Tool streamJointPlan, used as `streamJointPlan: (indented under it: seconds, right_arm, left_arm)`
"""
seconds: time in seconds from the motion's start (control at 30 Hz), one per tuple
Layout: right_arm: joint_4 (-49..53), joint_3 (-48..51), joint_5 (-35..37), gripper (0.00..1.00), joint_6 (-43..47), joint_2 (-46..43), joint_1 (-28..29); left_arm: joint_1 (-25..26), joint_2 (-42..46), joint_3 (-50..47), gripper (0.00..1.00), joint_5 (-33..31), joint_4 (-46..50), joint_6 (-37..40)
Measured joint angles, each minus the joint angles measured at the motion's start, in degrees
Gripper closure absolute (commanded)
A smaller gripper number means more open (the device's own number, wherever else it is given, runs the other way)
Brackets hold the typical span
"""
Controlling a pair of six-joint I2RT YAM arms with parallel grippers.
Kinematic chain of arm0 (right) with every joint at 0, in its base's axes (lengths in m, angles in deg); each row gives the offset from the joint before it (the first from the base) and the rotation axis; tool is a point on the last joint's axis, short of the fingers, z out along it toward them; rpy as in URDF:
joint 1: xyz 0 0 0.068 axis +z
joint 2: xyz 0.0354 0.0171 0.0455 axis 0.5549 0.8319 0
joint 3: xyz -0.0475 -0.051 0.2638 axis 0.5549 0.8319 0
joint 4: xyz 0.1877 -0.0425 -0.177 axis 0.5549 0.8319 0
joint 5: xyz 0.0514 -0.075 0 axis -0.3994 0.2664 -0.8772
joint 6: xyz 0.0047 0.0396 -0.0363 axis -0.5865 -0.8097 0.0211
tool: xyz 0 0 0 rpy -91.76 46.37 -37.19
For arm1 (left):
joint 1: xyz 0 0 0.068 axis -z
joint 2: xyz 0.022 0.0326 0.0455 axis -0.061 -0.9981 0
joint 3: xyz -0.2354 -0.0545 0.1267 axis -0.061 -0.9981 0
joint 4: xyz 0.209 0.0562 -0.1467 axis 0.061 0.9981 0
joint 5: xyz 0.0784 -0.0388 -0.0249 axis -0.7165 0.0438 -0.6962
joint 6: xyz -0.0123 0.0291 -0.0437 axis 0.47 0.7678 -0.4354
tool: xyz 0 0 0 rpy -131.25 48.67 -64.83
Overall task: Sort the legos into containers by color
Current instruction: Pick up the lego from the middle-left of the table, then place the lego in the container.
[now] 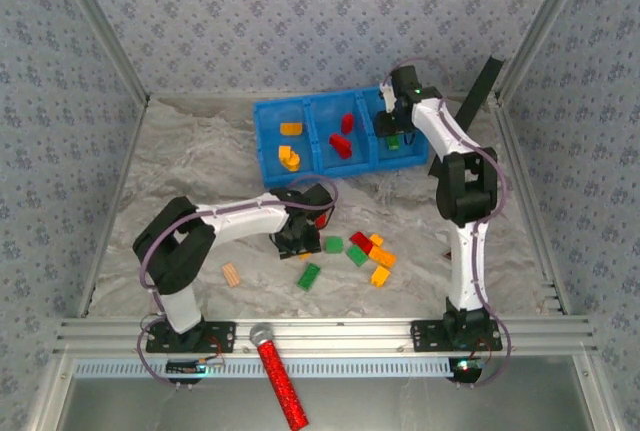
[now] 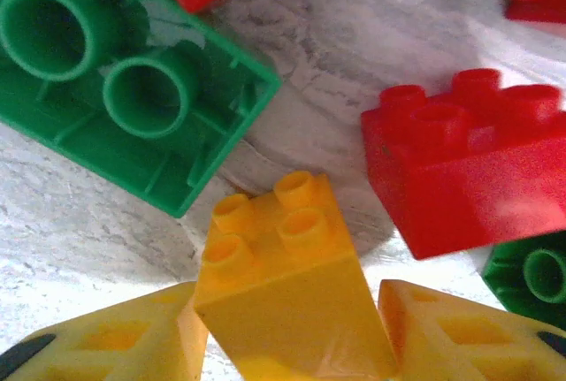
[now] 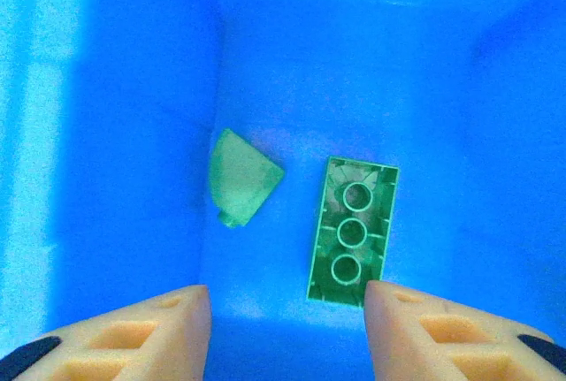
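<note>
Brick [image 2: 287, 310] of studded yellow plastic between left jaws, smooth-walled blue tray [image 3: 133, 89]

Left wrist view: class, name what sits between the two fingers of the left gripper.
A yellow brick sits between the left fingers, studs pointing away, both fingers closing on its sides, in the left wrist view.

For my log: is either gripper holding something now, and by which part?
Left gripper holds nothing yet; it is closing on a yellow brick, at its two opposite side faces. Right gripper holds nothing.
</note>
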Motion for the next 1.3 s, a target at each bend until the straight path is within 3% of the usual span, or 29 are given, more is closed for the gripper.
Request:
streamJointPlan:
  seconds: [0.37,0.63,0.97,1.3]
  right_arm:
    - [-0.17,7.8,0.26,0.49,-1.51,-10.93,2.47]
    - [-3.93,24.2,-0.02,0.49,-5.75,-20.31,7.32]
    - [-10.25,38.69,-1.31,0.48,-14.43,-31.41,12.26]
    - [-16.06,46.31,-7.5,0.46,-26.71,-34.62,17.62]
  left_arm:
    - [0.0,0.92,-2.14,0.72,-1.11,-0.74,0.02]
    - [-1.03,9.11,-1.66,0.73,-3.65,1.42,3.5]
    - [-10.86,9.99,15.04,0.73,-11.1,1.73,14.82]
    - [-21.77,-3.34,31.63,0.73,-14.43,-1.4,22.21]
